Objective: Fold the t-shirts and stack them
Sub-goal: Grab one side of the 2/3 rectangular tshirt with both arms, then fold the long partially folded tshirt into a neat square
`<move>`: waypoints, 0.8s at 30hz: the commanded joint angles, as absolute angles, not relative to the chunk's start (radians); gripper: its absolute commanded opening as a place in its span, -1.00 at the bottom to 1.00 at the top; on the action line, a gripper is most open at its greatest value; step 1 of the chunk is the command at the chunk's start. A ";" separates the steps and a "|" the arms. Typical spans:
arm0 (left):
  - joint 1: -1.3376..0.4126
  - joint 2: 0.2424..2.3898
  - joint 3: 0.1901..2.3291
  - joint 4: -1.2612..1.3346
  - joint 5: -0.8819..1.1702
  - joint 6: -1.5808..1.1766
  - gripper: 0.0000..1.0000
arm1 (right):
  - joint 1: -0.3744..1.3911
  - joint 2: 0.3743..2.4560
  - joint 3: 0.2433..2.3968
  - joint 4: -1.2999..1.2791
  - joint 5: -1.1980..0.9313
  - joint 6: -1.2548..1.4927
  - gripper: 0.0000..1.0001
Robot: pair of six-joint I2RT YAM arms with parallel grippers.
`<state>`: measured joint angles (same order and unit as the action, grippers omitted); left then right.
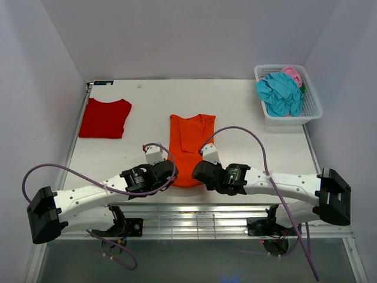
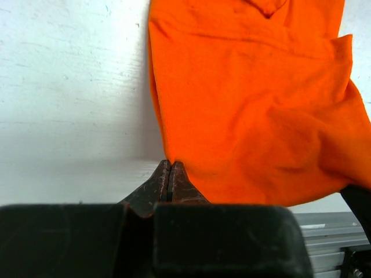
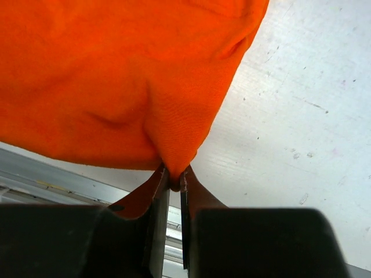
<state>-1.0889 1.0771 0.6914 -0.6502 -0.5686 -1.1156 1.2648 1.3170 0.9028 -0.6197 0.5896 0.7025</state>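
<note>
A bright orange t-shirt [image 1: 188,147] lies lengthwise in the middle of the table, folded narrow, collar end far. My left gripper [image 1: 171,171] is shut at its near left corner; in the left wrist view the jaws [image 2: 169,166] are pressed together right at the cloth's [image 2: 249,104] edge. My right gripper [image 1: 198,172] is shut on the near right corner; in the right wrist view [image 3: 174,176] a pinch of orange cloth [image 3: 104,75] sits between the jaws, and the hem is raised slightly. A deep red t-shirt [image 1: 105,118] lies folded at the far left.
A white lattice basket [image 1: 312,112] stands at the far right and holds a crumpled teal shirt [image 1: 280,94] and a pink one [image 1: 293,73]. The table's near metal edge [image 1: 194,209] runs just behind both grippers. White walls enclose the table.
</note>
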 commanded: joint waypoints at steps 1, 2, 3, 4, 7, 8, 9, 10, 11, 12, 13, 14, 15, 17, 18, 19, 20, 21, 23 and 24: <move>-1.094 1.089 0.770 -0.698 -0.653 -1.111 -1.00 | 1.270 1.295 0.980 -0.678 0.704 0.695 -0.77; -1.094 1.095 0.785 -0.701 -0.663 -1.103 -1.00 | 1.269 1.296 1.006 -0.678 0.713 0.687 -0.77; -1.094 1.109 0.799 -0.703 -0.670 -1.100 -1.00 | 1.269 1.296 1.018 -0.680 0.724 0.680 -0.76; -1.094 1.115 0.825 -0.707 -0.692 -1.095 -1.00 | 1.269 1.299 1.029 -0.680 0.744 0.666 -0.76; -1.094 1.140 0.876 -0.722 -0.741 -1.089 -1.00 | 1.250 1.312 1.077 -0.680 0.765 0.632 -0.75; -1.094 1.146 0.888 -0.721 -0.755 -1.083 -1.00 | 1.238 1.316 1.098 -0.681 0.770 0.624 -0.75; -1.094 1.158 0.900 -0.726 -0.768 -1.081 -1.00 | 1.230 1.322 1.107 -0.680 0.778 0.608 -0.75; -1.094 1.166 0.923 -0.726 -0.790 -1.078 -1.00 | 1.221 1.327 1.118 -0.680 0.785 0.598 -0.75; -1.094 1.173 0.934 -0.727 -0.802 -1.071 -1.00 | 1.204 1.331 1.127 -0.680 0.788 0.589 -0.75; -1.094 1.183 0.946 -0.727 -0.817 -1.066 -1.00 | 1.194 1.339 1.146 -0.678 0.790 0.571 -0.75; -1.094 1.199 0.959 -0.729 -0.830 -1.065 -1.00 | 1.183 1.344 1.155 -0.673 0.796 0.560 -0.75; -1.092 1.207 0.978 -0.730 -0.854 -1.065 -1.00 | 1.163 1.348 1.161 -0.669 0.799 0.552 -0.75; -1.091 1.216 0.986 -0.729 -0.867 -1.063 -1.00 | 1.151 1.356 1.172 -0.663 0.801 0.529 -0.75; -1.086 1.241 1.012 -0.729 -0.891 -1.063 -1.00 | 1.115 1.364 1.180 -0.635 0.793 0.506 -0.75; -1.085 1.250 1.019 -0.730 -0.900 -1.063 -1.00 | 1.103 1.371 1.183 -0.629 0.787 0.485 -0.75; -1.080 1.261 1.026 -0.729 -0.910 -1.063 -1.00 | 1.083 1.374 1.186 -0.618 0.782 0.476 -0.75; -1.071 1.281 1.037 -0.727 -0.913 -1.062 -1.00 | 1.072 1.379 1.186 -0.600 0.779 0.466 -0.75; -1.066 1.290 1.042 -0.721 -0.919 -1.060 -1.00 | 1.063 1.390 1.184 -0.588 0.778 0.450 -0.75; -1.052 1.321 1.046 -0.698 -0.920 -1.037 -1.00 | 1.036 1.402 1.181 -0.552 0.761 0.434 -0.75; -1.046 1.330 1.045 -0.674 -0.923 -1.031 -1.00 | 1.026 1.414 1.180 -0.539 0.758 0.416 -0.75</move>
